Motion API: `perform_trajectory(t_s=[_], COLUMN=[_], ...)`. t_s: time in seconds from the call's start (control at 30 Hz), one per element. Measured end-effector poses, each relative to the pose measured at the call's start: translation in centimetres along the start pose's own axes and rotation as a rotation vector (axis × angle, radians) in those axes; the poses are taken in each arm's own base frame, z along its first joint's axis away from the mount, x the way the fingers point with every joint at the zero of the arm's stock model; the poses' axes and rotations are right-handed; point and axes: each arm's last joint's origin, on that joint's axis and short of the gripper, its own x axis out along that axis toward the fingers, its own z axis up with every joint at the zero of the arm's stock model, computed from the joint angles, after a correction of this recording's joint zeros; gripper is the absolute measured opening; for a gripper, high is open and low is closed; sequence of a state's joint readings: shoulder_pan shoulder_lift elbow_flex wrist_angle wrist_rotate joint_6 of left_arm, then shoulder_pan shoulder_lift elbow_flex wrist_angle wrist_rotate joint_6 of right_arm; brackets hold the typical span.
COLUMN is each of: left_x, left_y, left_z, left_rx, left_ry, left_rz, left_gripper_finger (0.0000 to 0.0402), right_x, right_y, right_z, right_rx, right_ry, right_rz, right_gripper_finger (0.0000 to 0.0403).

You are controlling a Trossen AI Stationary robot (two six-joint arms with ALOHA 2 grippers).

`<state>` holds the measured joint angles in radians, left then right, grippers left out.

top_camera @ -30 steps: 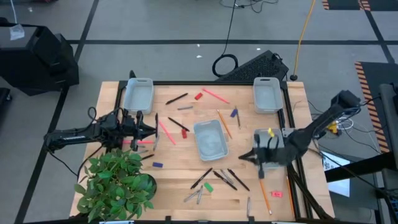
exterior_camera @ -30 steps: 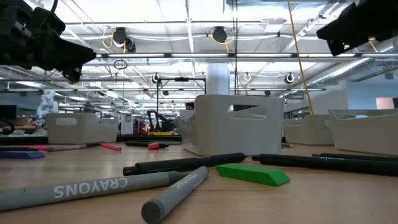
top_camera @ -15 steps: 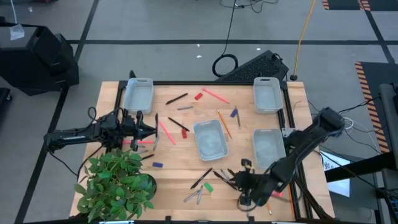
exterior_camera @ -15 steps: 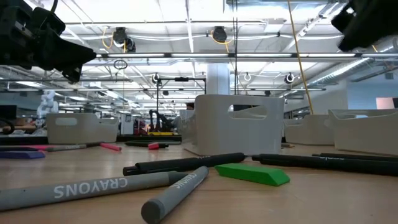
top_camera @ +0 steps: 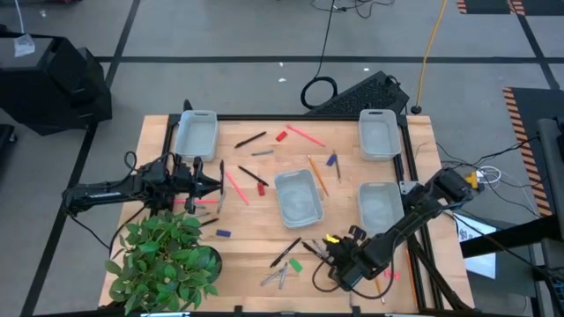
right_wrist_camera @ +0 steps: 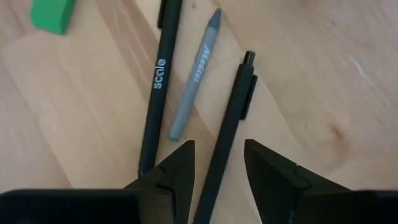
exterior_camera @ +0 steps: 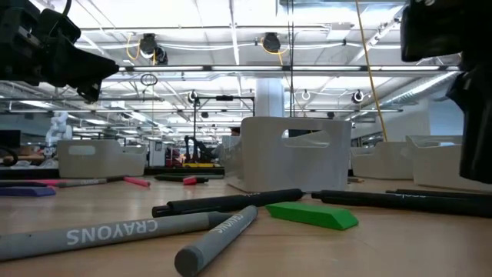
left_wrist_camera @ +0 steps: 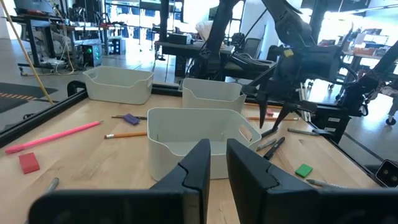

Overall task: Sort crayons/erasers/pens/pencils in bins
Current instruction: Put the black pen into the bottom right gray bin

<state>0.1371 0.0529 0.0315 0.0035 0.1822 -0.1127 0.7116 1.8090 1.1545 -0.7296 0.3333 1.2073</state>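
1. The thing in hand is, we judge, a black pen point(right_wrist_camera: 233, 118) that lies flat on the wooden table point(top_camera: 247, 224), near its front edge and right of the middle. In the right wrist view its lower end runs into the gap between the two dark fingers.
2. Just beside this pen lies a short grey crayon point(right_wrist_camera: 196, 74), and past that a second black pen point(right_wrist_camera: 155, 93); a green eraser point(right_wrist_camera: 53, 14) sits a little apart from them.
3. We think the pen is light, stiff and smooth, so it can roll or slip away. We would take it across the middle of the barrel, away from the clip point(right_wrist_camera: 250, 96), and we would take care not to catch the crayon together with it.
4. On the second pen we read the white word "scale". The crayon there has printing too small to read. In the low view a grey crayon point(exterior_camera: 100, 233) shows "CRAYONS".
5. The right gripper point(right_wrist_camera: 219, 165) hangs low over these sticks with its fingers spread; it pinches nothing.
6. The left gripper point(left_wrist_camera: 217, 165) hovers over the left side of the table. Its fingers stand a little apart and hold nothing.
7. The middle bin point(top_camera: 297, 198) and the three other bins seem to have nothing in them, so we judge the sorting has hardly begun.
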Motion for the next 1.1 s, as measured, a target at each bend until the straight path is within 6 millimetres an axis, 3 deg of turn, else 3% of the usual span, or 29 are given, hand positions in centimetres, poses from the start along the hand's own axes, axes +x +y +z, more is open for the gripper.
perform_trajectory(t_s=[0.47, 0.9, 1.1], left_x=[0.0, 0.0, 0.0], left_y=[0.0, 0.0, 0.0], left_z=[0.0, 0.0, 0.0], left_rx=[0.000, 0.000, 0.000], left_ry=[0.000, 0.000, 0.000], left_rz=[0.000, 0.000, 0.000], left_gripper_finger=[0.0056, 0.0056, 0.0056], right_x=[1.6, 3.0, 2.5], right_y=[0.1, -1.2, -1.3], right_z=[-0.3, -1.5, -1.2], right_rx=[-0.023, -0.032, -0.054], right_ry=[0.088, 0.148, 0.141], right_rz=[-0.029, -0.051, -0.028], right_gripper_finger=[0.0131, 0.0046, 0.0027])
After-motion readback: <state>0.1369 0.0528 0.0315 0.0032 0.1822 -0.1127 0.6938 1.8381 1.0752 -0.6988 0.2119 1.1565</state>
